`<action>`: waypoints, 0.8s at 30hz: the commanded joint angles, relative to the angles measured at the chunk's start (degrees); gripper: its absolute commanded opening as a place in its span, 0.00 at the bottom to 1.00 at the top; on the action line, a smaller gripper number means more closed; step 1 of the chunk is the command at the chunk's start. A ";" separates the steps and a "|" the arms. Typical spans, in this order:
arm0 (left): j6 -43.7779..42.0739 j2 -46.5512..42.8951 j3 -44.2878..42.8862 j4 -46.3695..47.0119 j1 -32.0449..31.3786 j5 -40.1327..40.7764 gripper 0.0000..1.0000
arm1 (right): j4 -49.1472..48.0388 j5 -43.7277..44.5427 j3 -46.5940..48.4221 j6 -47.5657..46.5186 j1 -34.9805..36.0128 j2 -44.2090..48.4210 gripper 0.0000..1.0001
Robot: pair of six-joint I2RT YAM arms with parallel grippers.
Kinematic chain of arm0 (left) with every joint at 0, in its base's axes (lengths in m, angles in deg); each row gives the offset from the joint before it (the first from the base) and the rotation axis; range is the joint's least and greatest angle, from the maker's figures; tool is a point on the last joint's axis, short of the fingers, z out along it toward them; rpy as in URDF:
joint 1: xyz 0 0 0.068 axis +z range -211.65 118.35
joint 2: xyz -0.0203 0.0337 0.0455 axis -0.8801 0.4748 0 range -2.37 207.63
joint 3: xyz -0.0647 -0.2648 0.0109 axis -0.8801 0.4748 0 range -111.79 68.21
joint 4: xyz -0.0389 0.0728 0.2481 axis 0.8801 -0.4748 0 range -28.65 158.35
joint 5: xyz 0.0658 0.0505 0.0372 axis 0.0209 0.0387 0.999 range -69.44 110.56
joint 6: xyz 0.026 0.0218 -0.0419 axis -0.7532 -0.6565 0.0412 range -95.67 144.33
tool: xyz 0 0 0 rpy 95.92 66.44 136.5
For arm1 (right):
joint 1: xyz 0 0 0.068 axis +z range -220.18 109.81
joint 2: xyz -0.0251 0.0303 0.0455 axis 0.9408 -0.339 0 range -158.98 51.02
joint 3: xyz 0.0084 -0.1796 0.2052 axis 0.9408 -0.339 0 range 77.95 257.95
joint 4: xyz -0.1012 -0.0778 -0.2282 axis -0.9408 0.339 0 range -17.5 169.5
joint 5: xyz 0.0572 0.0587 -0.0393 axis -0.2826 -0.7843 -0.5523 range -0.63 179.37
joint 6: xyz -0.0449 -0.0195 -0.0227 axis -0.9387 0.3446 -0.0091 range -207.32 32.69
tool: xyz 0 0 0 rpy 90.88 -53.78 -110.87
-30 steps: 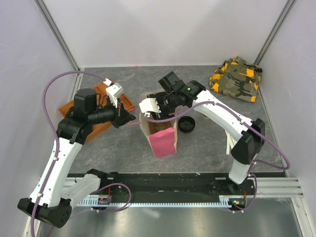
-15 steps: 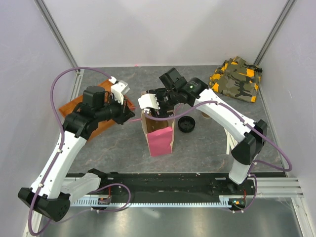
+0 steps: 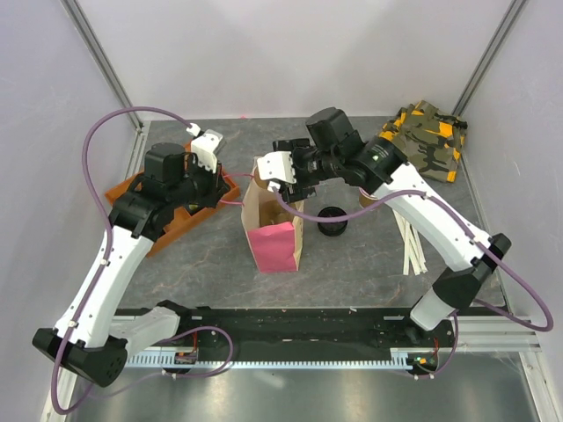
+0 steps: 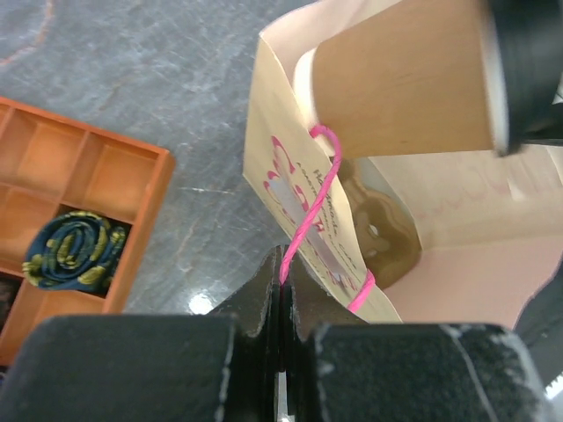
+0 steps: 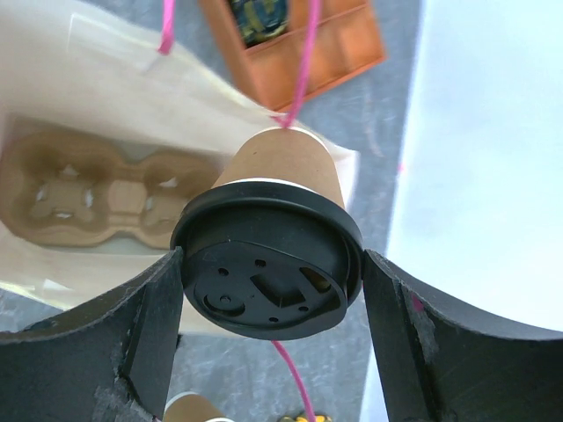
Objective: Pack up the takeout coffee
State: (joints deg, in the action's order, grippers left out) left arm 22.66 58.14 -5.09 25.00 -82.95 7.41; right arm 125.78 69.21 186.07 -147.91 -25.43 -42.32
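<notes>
The takeout coffee [image 5: 286, 163], a tan cup with a black lid [image 5: 268, 272], lies tilted on its side over the open mouth of the paper bag [image 3: 273, 230]. My right gripper [image 5: 273, 283] is shut on the lid's rim, one finger [image 5: 154, 325] on each side. In the left wrist view the cup [image 4: 405, 88] hangs above the bag's near wall [image 4: 295, 167]. My left gripper [image 4: 283, 264] is shut on the bag's pink string handle [image 4: 321, 185] and holds it taut. A cardboard cup carrier [image 5: 97, 198] lies in the bag's bottom.
An orange compartment tray [image 3: 167, 209] lies left of the bag, with a rolled cloth [image 4: 75, 246] in it. A loose black lid [image 3: 332, 221] sits right of the bag, and wooden sticks [image 3: 409, 246] beyond it. A camouflage cloth [image 3: 422, 149] fills the back right corner. A lidless tan cup [image 5: 189, 410] shows below my right gripper.
The left gripper has pulled the pink handle back and left, and the bag has shifted left and stands more upright. The right arm has carried the cup higher over the bag's mouth.
</notes>
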 commanded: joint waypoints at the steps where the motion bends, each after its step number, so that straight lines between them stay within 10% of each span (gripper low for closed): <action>1: -2.46 1.19 -3.25 1.16 0.03 3.65 0.02 | -7.47 0.91 1.05 3.03 -0.02 4.92 0.31; 14: -6.58 -0.57 -4.31 2.04 0.03 3.91 0.02 | -11.36 11.89 -0.28 12.16 -0.02 19.41 0.30; 24: -7.20 -0.31 -5.45 3.71 2.48 4.01 0.02 | 9.71 21.57 -1.94 28.14 -0.02 24.78 0.31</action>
State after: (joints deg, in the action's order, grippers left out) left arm 17.70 57.81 -7.65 25.35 -81.90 10.60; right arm 125.19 85.47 184.56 -129.88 -25.43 -18.28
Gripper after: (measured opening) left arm 0.035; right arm 0.809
